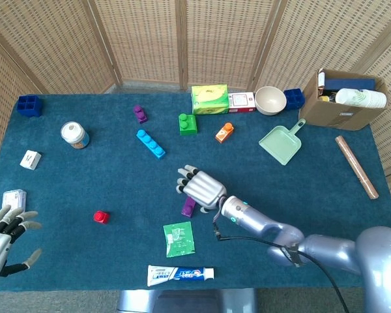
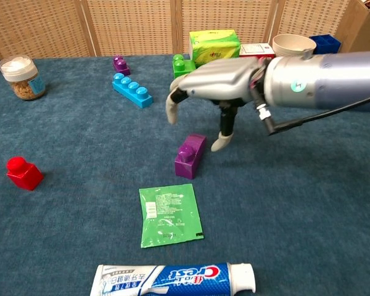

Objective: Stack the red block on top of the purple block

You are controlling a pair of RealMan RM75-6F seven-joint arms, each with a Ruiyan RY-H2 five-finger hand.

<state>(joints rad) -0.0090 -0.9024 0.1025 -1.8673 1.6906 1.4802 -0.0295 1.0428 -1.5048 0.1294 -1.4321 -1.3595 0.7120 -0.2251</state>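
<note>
The right robot hand point(image 2: 219, 86) hangs above the blue surface point(image 1: 300, 176) with its fingers apart and holding nothing; in the chest view one fingertip point(image 2: 220, 143) points down just beside the purple block point(image 2: 190, 155) and does not seem to touch it. The purple block lies on the surface near the middle, just below the right robot hand point(image 1: 202, 187) in the head view, and close above the green sachet point(image 2: 169, 214). The red block point(image 2: 23, 172) stands alone on the surface well to the left of the purple block point(image 1: 189, 206), so it is not yet stacked; in the head view the red block point(image 1: 101, 216) is between the two hands. The left robot hand point(image 1: 5, 231) shows at the lower left edge of the head view, fingers spread and empty. A toothpaste tube point(image 2: 176, 279) lies at the front edge, below the sachet. Farther back are a long light blue block point(image 1: 150, 143), a green block point(image 1: 188, 123), an orange block point(image 1: 224, 132), a small purple block point(image 1: 140, 113), a jar point(image 1: 73, 134) and a green dustpan point(image 1: 283, 142).
</note>
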